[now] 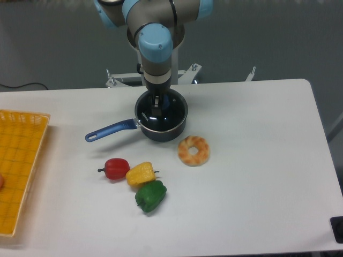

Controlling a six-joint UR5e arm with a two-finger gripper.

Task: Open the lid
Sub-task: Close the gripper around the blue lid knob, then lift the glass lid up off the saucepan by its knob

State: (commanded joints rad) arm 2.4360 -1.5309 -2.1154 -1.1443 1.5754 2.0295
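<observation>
The dark blue saucepan stands at the back middle of the white table, its long blue handle pointing left. The clear glass lid lies on it, flush with the rim. My gripper points straight down over the middle of the lid, its fingertips at the lid's centre. The blue knob is mostly hidden behind the fingers. I cannot tell whether the fingers are closed on the knob.
A ring-shaped bagel lies just right of the pan's front. A red pepper, a yellow pepper and a green pepper lie in front. A yellow basket sits at the left edge.
</observation>
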